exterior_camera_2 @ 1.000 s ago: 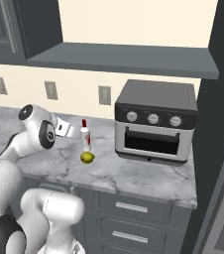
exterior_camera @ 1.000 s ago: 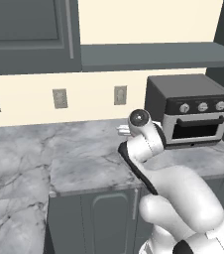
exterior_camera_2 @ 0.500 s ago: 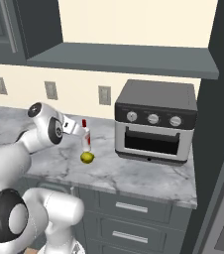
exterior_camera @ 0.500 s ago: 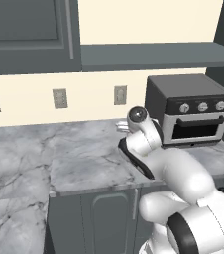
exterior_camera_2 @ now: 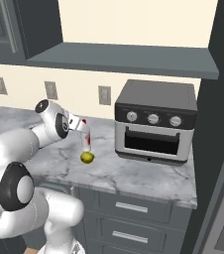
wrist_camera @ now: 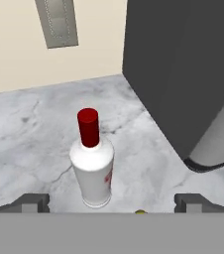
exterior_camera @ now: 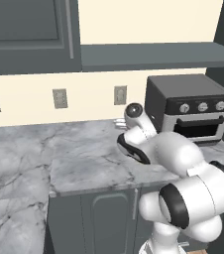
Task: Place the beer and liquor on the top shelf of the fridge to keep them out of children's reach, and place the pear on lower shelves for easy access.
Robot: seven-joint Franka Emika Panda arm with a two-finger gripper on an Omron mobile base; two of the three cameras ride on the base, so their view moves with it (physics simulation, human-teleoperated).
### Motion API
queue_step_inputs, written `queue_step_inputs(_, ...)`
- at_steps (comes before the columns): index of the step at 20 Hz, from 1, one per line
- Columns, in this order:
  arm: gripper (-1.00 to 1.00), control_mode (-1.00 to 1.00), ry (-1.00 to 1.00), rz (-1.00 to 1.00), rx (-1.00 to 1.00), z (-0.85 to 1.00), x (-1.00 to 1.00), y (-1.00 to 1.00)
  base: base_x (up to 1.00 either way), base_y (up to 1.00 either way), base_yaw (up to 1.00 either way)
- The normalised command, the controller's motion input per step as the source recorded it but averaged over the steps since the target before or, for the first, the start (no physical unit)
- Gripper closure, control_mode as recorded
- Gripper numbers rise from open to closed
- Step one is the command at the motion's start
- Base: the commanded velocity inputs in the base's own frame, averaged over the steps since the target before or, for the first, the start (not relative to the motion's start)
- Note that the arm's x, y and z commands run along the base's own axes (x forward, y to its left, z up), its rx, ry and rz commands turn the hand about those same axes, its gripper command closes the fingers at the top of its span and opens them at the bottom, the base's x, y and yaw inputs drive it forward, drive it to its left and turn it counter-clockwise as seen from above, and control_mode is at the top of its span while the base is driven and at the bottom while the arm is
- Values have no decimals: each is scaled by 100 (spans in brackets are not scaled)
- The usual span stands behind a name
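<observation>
The liquor (wrist_camera: 92, 171), a whitish bottle with a red cap, stands upright on the marble counter just ahead of my gripper (wrist_camera: 112, 203). The gripper is open, and its fingertips (wrist_camera: 32, 201) sit wide on either side of the bottle without touching it. From the right base view the gripper (exterior_camera_2: 82, 128) hangs level with the top of the liquor (exterior_camera_2: 87, 144), and the yellow-green pear (exterior_camera_2: 87, 157) lies right in front of the bottle. A sliver of the pear (wrist_camera: 140, 212) shows in the hand view. The grey fridge (exterior_camera_2: 218, 198) front is at the right edge. The beer and the top shelf are out of view.
A dark toaster oven (exterior_camera_2: 155, 121) stands on the counter (exterior_camera_2: 134, 173) right of the bottle, close beside it in the hand view (wrist_camera: 183, 74). Wall outlets (exterior_camera: 120, 94) line the backsplash. An overhead ledge (exterior_camera_2: 129, 57) and cabinets hang above. My own arm (exterior_camera: 173, 158) blocks the left base view.
The arm has swung, carrying the hand to the right toward the liquor bottle. The jaws stayed open. The bottle and pear have not moved.
</observation>
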Motion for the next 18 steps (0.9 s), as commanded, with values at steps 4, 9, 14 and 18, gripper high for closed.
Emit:
queue_step_inputs(4, -100, -100, 4, 0, 0, -26, 33, 0, 0, 0, 0)
queue_step_inputs(9, -100, -100, 3, 0, 0, -27, 32, 0, 0, 0, 0)
queue_step_inputs(14, -100, -100, 0, 0, 0, -19, 30, 0, 0, 0, 0)
queue_step_inputs(18, -100, -100, 0, 0, 0, -15, 24, 0, 0, 0, 0)
